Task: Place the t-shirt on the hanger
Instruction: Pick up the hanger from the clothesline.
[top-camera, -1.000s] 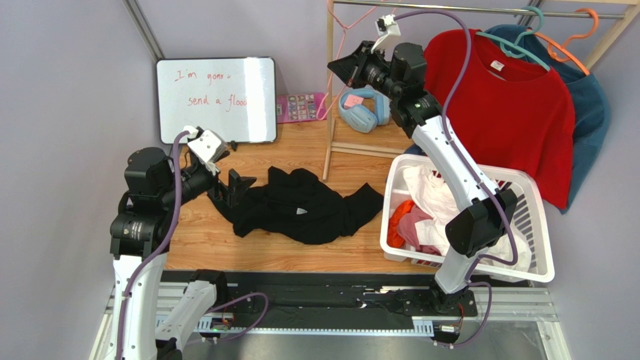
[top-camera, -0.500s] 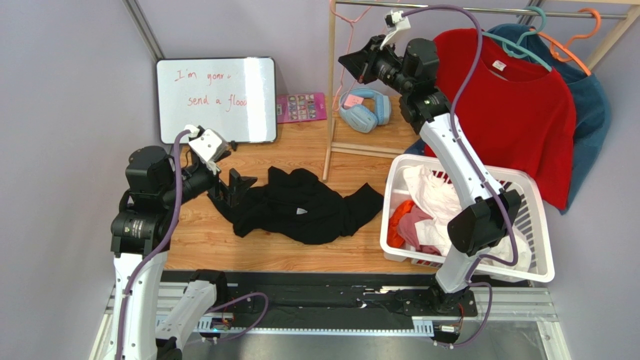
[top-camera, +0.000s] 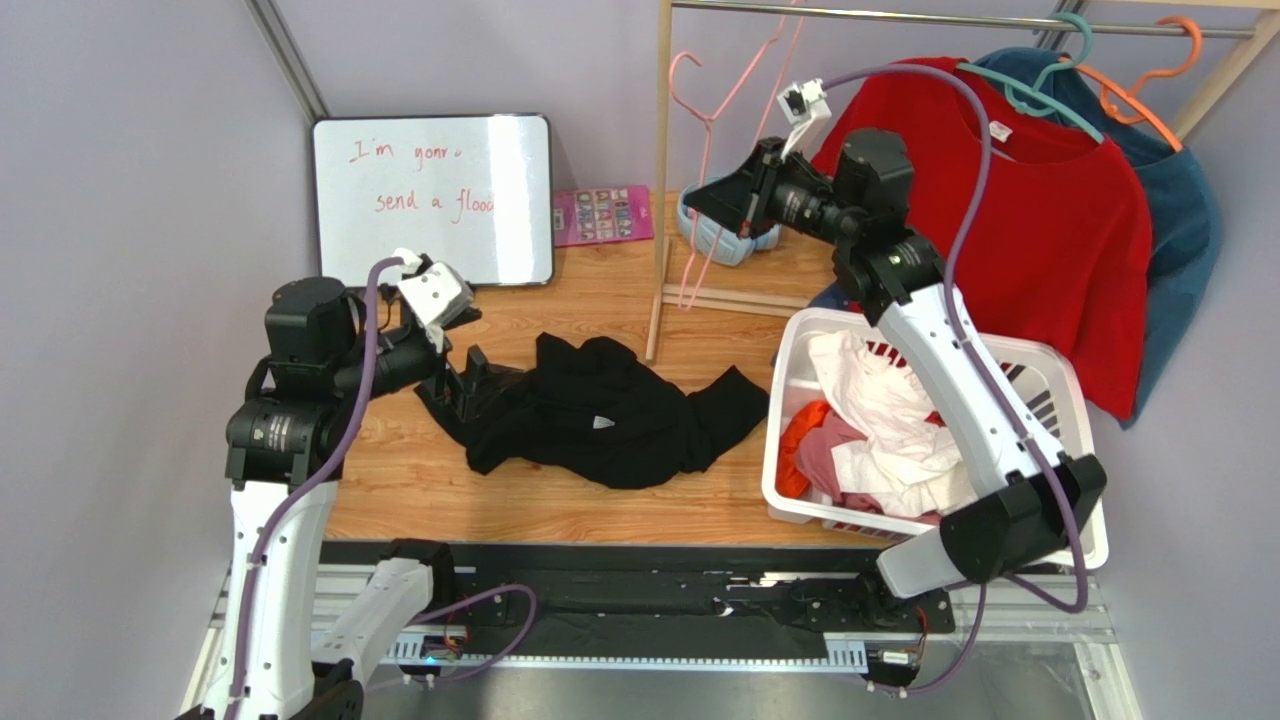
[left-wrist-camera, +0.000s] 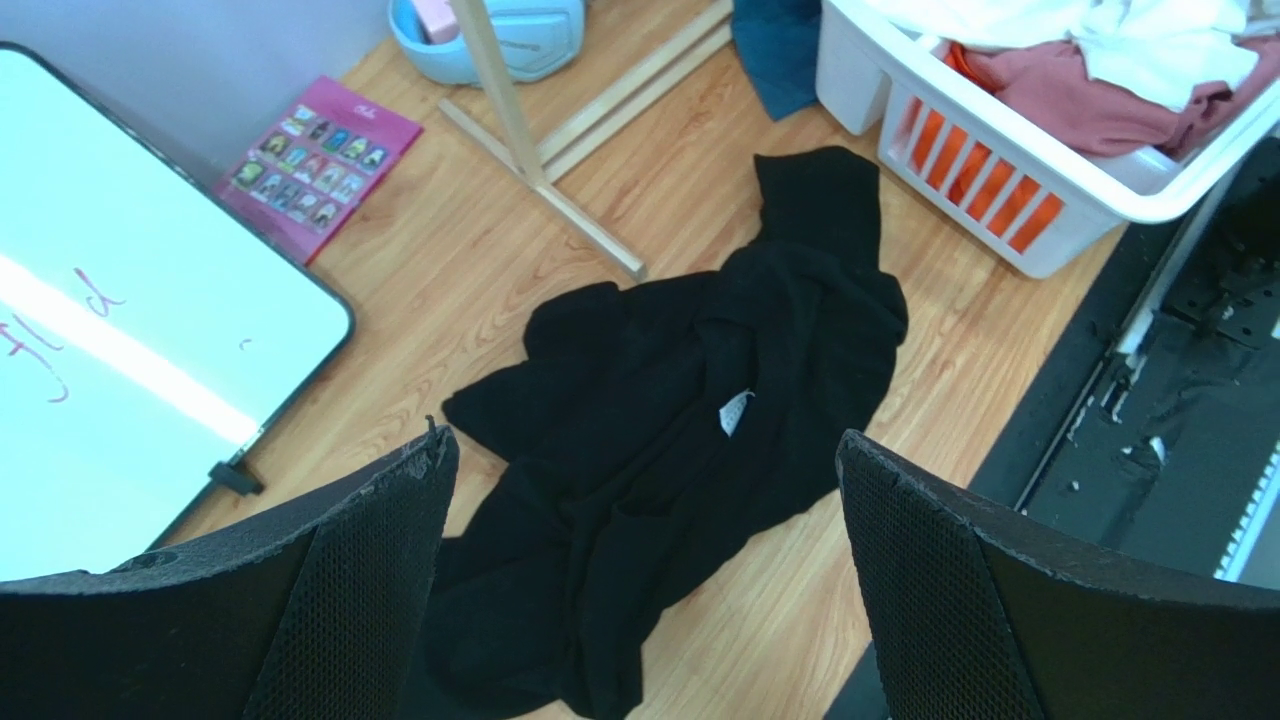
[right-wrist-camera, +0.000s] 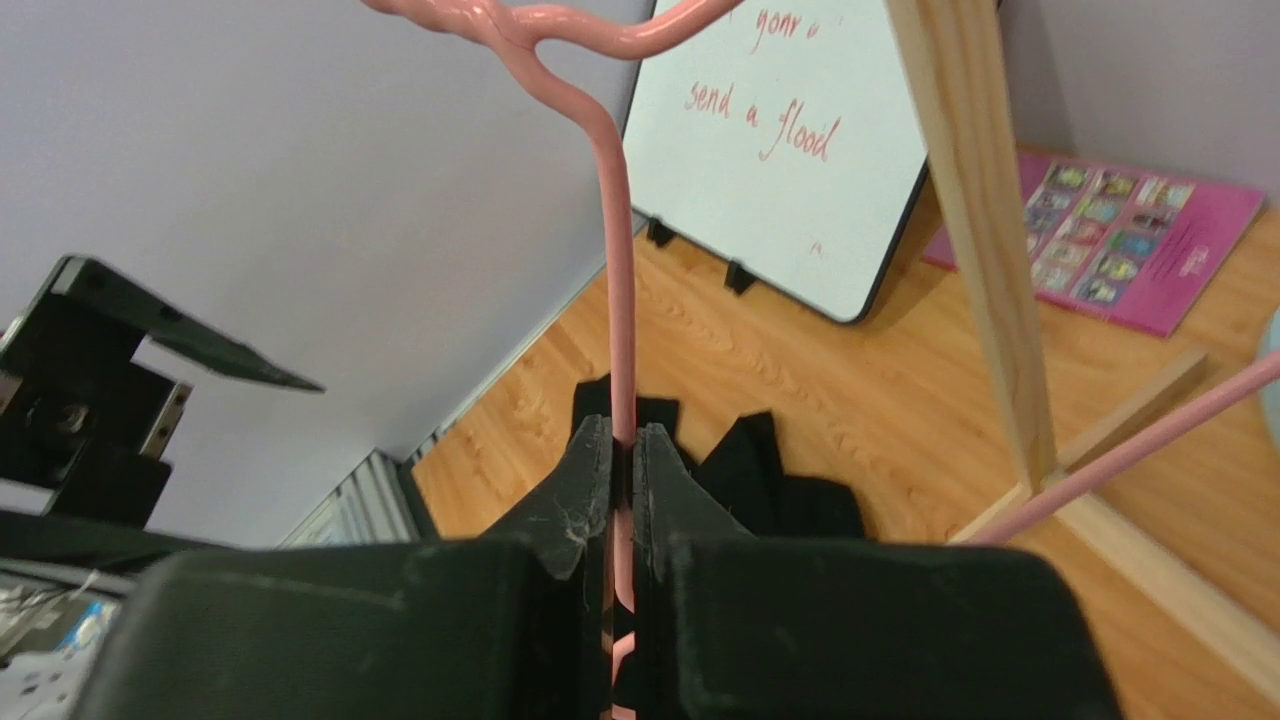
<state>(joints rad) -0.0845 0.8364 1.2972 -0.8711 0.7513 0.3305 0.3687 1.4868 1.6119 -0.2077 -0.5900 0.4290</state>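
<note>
The black t-shirt (top-camera: 609, 408) lies crumpled on the wooden table, its white neck label showing; it also fills the middle of the left wrist view (left-wrist-camera: 676, 435). My left gripper (top-camera: 473, 378) is open high above the shirt's left end, its jaws wide apart and empty. My right gripper (top-camera: 732, 195) is shut on the pink wire hanger (top-camera: 706, 165) and holds it in the air beside the rack's wooden post. In the right wrist view the hanger's wire (right-wrist-camera: 618, 285) runs up from between the closed jaws, its hook at the top.
A wooden rack (top-camera: 658, 180) stands at the back with a red t-shirt (top-camera: 1037, 210) on a teal hanger and a teal-blue shirt (top-camera: 1187, 195) on an orange hanger. A white laundry basket (top-camera: 1082, 495) sits right. A whiteboard (top-camera: 428, 195), pink card and blue headphones (top-camera: 706, 233) stand behind.
My right gripper has moved away from the rack rail at about the same height, bringing the pink hanger with it. My left arm shifted slightly; the shirt has not moved.
</note>
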